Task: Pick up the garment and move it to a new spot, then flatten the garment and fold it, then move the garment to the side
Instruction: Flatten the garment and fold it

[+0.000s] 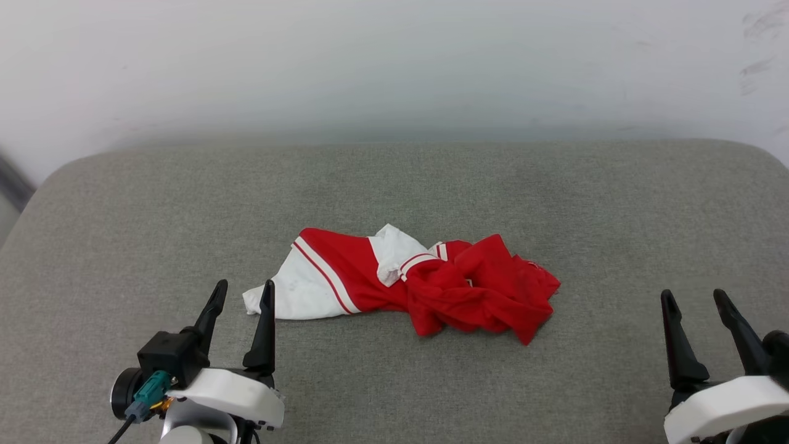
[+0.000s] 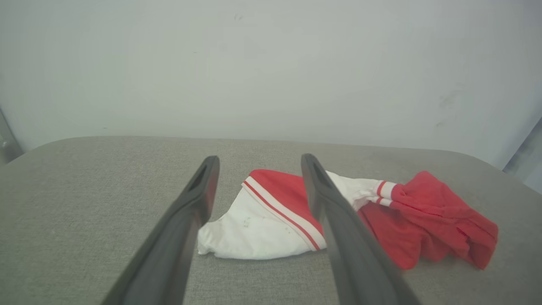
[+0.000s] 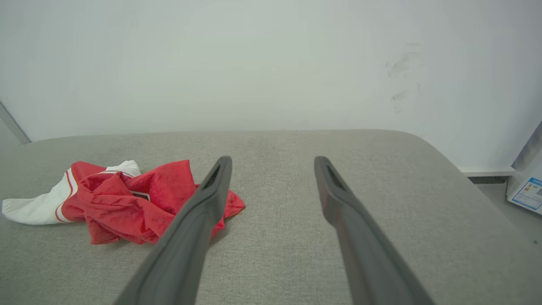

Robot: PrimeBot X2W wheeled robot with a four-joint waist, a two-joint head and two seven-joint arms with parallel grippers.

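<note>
The garment lies crumpled in a heap at the middle of a grey padded surface, red cloth bunched on the right and a white sleeve with red-and-white striped trim spread to the left. My left gripper hovers open at the lower left, its fingertips just short of the white sleeve's edge. In the left wrist view the garment sits straight ahead between and beyond the open fingers. My right gripper stands open at the lower right, well apart from the garment, which lies to its left.
A pale wall rises right behind the grey surface. The surface's rounded corners show at the far left and far right. A white box with a printed label stands on the floor beyond the right edge.
</note>
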